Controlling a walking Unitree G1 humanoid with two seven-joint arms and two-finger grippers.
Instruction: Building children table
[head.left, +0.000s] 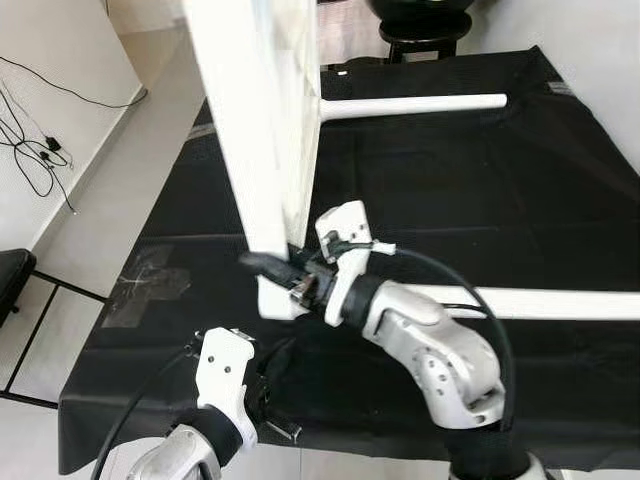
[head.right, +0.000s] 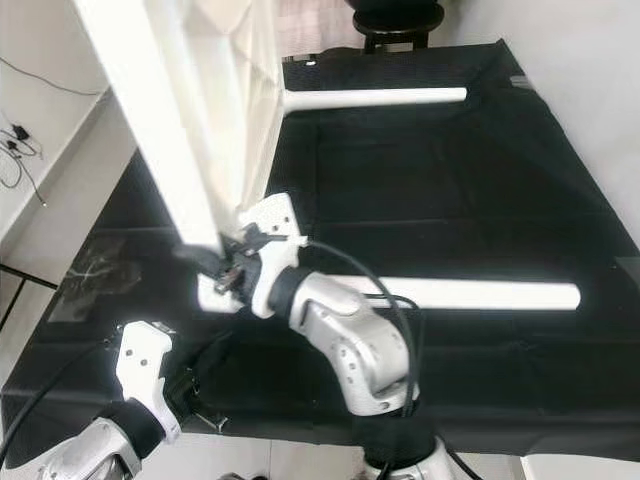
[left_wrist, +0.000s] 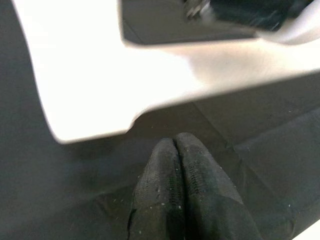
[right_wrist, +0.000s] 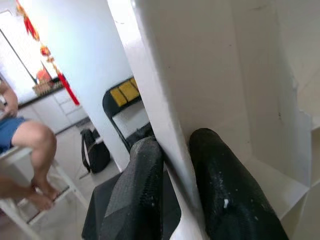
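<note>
A white table frame (head.left: 255, 130) stands tilted on one edge on the black cloth (head.left: 450, 180). My right gripper (head.left: 275, 268) is shut on the frame's lower rim; the right wrist view has a thin white wall (right_wrist: 170, 150) pinched between both fingers (right_wrist: 142, 170). My left gripper (left_wrist: 175, 142) is shut on nothing, hovering low over the cloth just short of the frame's bottom corner (left_wrist: 90, 100). One white table leg (head.left: 415, 105) lies at the back of the cloth. Another table leg (head.left: 540, 303) lies to the right, behind my right arm.
A small metal part (head.left: 283, 430) of my left gripper shows near the cloth's front edge. A black stool (head.left: 420, 25) stands at the back, and cables (head.left: 40, 150) trail on the floor at left. A seated person's leg (right_wrist: 30, 145) and a black folding chair (right_wrist: 125, 107) are behind the frame.
</note>
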